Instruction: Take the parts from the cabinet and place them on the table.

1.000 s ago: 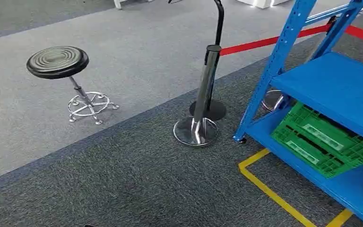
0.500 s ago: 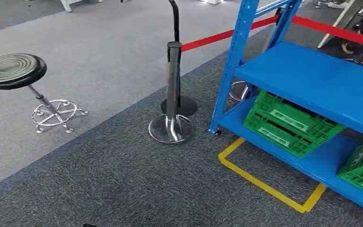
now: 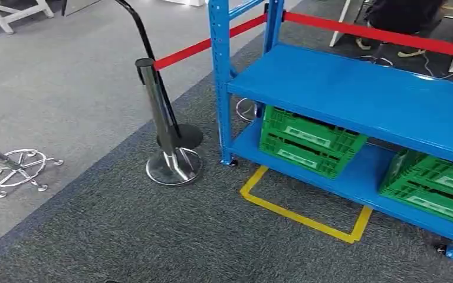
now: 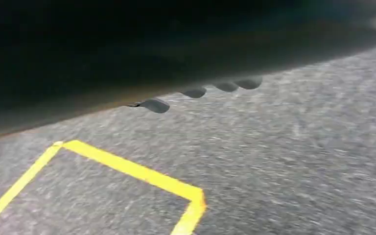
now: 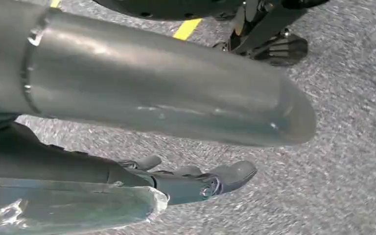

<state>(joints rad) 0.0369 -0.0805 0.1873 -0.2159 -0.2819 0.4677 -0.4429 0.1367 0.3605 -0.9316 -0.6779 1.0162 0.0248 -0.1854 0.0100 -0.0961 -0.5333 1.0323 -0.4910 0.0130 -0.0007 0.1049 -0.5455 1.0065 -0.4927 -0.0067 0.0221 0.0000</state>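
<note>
1. Fingers first: in the right wrist view the right hand (image 5: 166, 142) hangs over grey carpet, thick grey thumb straight out, darker fingers (image 5: 227, 177) extended and apart, nothing in them, so released.
2. Left wrist view: dark fingertips (image 4: 154, 105) of the left hand (image 4: 196, 92) poke past a blurred dark mass. Can't tell whether they are clenched, released or holding anything.
3. Same view: yellow floor tape (image 4: 127, 169) on the carpet, two corners of the marked box visible, near the fingertips.
4. Head view, all relative to the blue cabinet (image 3: 354, 100): it is an open shelf rack on small wheels, right half of frame.
5. Bottom shelf of the cabinet: two stacks of two green crates (image 3: 309, 141), one at the left-post end, the second (image 3: 433, 186) further along the same shelf, apart from the first. Contents not visible, so the parts themselves can't be made out.
6. Middle shelf: bare blue surface.
7. Floor in front of the cabinet: yellow tape rectangle (image 3: 298, 215), just beside the bottom shelf edge.
8. Left of the cabinet: chrome barrier post (image 3: 165, 132) on a round base, near the cabinet's left post; red belt (image 3: 206, 42) runs from it behind the cabinet.
9. Well left of the cabinet: chrome stool base (image 3: 15, 171) on lighter carpet.
10. Behind the cabinet: a person's feet (image 3: 386, 44), partly visible.
</note>
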